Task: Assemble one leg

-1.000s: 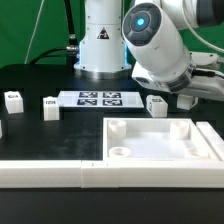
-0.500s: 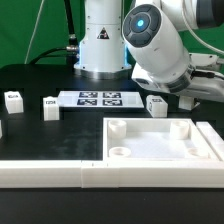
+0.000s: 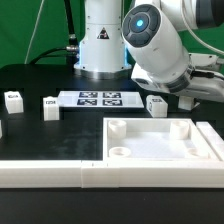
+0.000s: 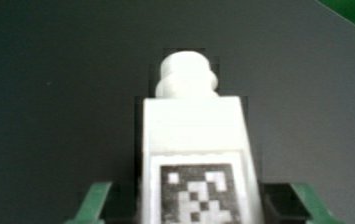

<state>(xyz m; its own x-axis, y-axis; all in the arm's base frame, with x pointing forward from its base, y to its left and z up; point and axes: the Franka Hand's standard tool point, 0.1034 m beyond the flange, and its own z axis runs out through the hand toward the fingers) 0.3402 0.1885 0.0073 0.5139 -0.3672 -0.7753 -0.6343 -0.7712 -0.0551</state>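
In the wrist view a white leg (image 4: 192, 150) with a black-and-white tag on its near face and a rounded peg at its far end lies between my green fingertips (image 4: 97, 200). My gripper (image 4: 195, 202) is closed on it. In the exterior view this leg (image 3: 155, 103) sits on the black table in my gripper (image 3: 180, 100), which the arm's wrist largely hides. Two more legs (image 3: 12, 99) (image 3: 50, 106) stand at the exterior view's left.
The large white square panel (image 3: 200, 150) with raised rim and corner sockets lies in front of the leg. A long white bar (image 3: 50, 172) lies along the front. The marker board (image 3: 98, 98) lies by the robot base. Another white part (image 3: 1, 128) shows at the left edge.
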